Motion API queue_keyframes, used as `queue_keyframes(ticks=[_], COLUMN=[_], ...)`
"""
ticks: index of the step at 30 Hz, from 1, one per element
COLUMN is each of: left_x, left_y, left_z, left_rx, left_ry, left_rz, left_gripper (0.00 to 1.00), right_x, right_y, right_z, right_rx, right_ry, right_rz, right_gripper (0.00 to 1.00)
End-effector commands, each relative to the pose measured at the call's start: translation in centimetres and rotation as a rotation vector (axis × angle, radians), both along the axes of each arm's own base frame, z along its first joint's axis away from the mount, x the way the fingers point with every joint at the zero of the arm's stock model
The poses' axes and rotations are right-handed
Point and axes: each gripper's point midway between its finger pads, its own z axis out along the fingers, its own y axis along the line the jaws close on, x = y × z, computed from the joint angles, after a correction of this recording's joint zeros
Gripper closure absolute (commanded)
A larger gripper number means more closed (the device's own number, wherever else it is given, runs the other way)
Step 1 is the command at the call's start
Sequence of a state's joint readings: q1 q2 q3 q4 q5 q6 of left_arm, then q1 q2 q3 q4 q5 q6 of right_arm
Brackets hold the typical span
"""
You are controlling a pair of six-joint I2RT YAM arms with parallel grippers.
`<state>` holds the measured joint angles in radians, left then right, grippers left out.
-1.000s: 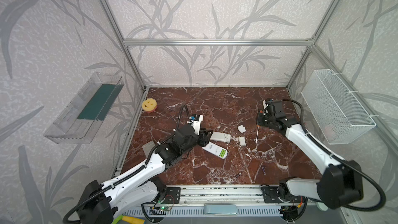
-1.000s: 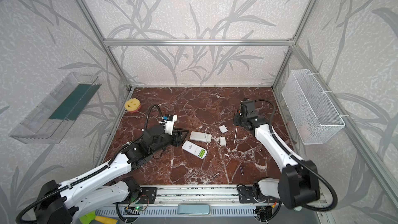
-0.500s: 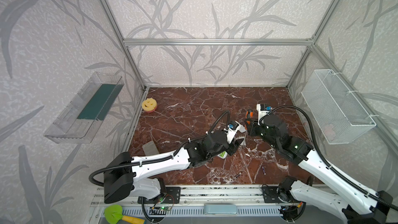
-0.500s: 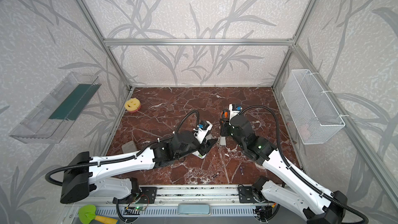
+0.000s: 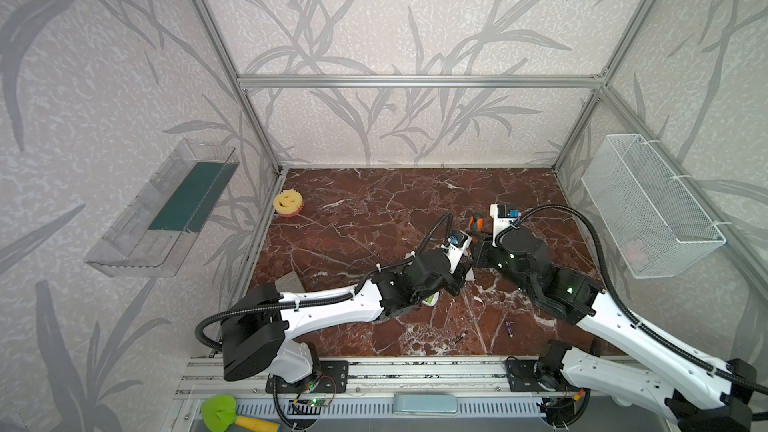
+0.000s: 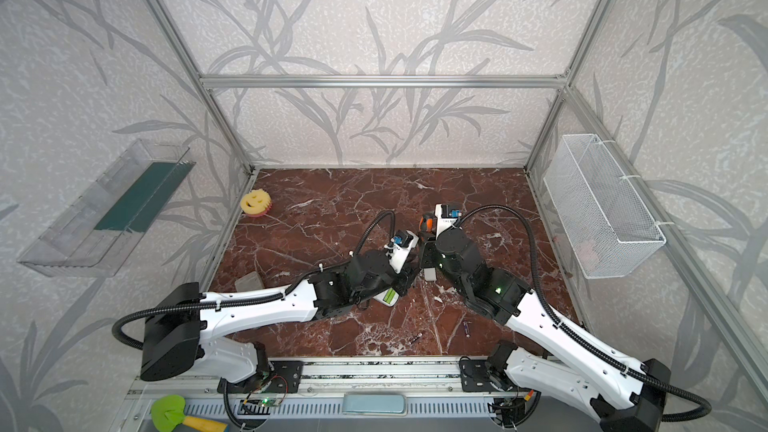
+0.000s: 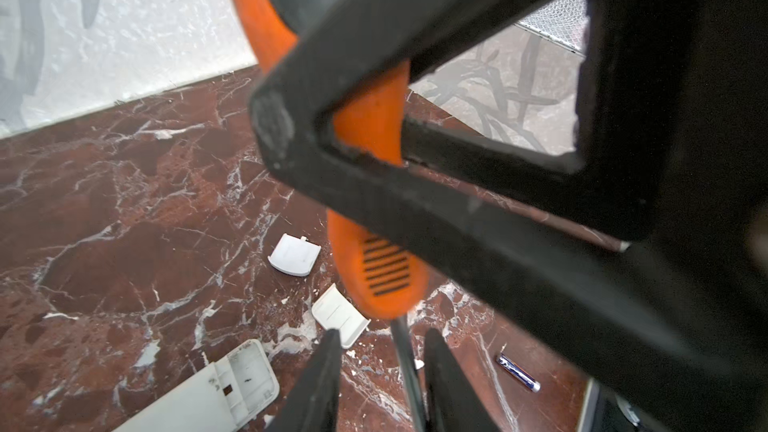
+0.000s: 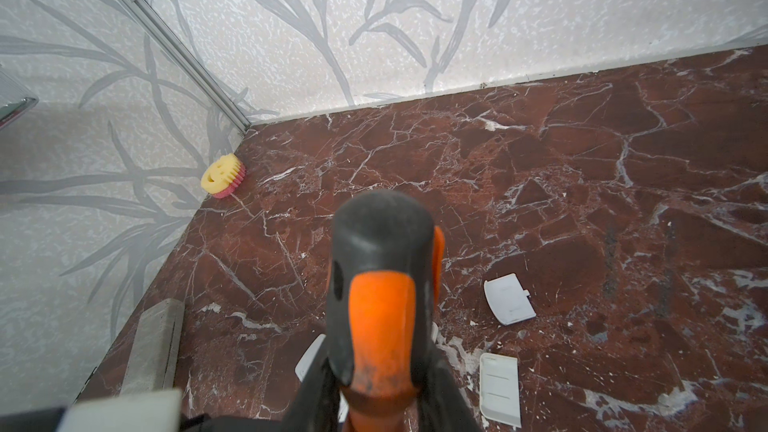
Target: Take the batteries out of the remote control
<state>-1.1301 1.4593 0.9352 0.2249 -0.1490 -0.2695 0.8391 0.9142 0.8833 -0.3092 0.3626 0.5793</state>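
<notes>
Near front, two batteries (image 5: 509,328) (image 5: 459,337) are lying loose; right gripper (image 8: 376,392) is clenching one screwdriver (image 8: 382,313), left gripper (image 7: 382,355) seemingly straddling it, parted.

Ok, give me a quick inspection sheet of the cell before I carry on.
Surface: marble tabletop, no spill seen.
Job's things: purple battery and dark battery loose near the front; green batteries in the remote under the left arm; empty remote nearby; two covers off.
Clutter: smiley sponge, grey block.
Grippers: right gripper shut on the screwdriver; left gripper open astride its shaft.
Cables: both conduits arch above the table, no snag seen.
Surroundings: wire basket, clear wall tray.
</notes>
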Motion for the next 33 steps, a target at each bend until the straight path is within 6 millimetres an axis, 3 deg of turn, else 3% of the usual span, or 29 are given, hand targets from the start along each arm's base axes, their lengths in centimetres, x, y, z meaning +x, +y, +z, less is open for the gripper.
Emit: queue_keyframes(ticks=[1, 7, 10, 12, 17, 21, 25, 33], left_x=[0.7, 0.6, 0.4, 0.3, -0.3, -1.3, -2.4, -3.8], left_y=[0.2, 0.4, 0.5, 0.8, 2.5, 4.0, 5.0, 5.3], left_z=[1.4, 1.7, 1.8, 1.9, 2.6, 3.9, 5.2, 6.8], left_rx=[-0.028, -0.037, -0.033, -0.043, -0.094, -0.100, -0.082, -0.095], left_ry=[-0.010, -0.009, -0.009, -0.003, 0.007, -0.011, -0.039, -0.062], left_rz=[0.038, 0.006, -0.023, -0.050, -0.140, -0.217, -0.274, -0.349], left_gripper=[0.77, 1.00, 1.00, 1.00, 1.00, 1.00, 1.00, 1.00], right_x=[0.0, -0.3, -0.5, -0.7, -2.2, -3.7, -5.0, -5.3], right_y=[-0.4, -0.7, -0.4, -0.1, 0.3, -0.4, 0.1, 4.1], right_z=[3.1, 3.8, 4.2, 4.7, 7.1, 8.8, 9.6, 9.3], right_rx=[0.076, 0.088, 0.097, 0.101, 0.048, 0.002, 0.074, 0.224], right_ry=[-0.072, -0.094, -0.110, -0.134, -0.218, -0.213, -0.144, -0.046], right_rz=[-0.025, -0.023, 0.003, 0.030, 0.161, 0.296, 0.433, 0.633], right_gripper=[1.00, 1.00, 0.95, 0.86, 0.46, 0.32, 0.28, 0.28])
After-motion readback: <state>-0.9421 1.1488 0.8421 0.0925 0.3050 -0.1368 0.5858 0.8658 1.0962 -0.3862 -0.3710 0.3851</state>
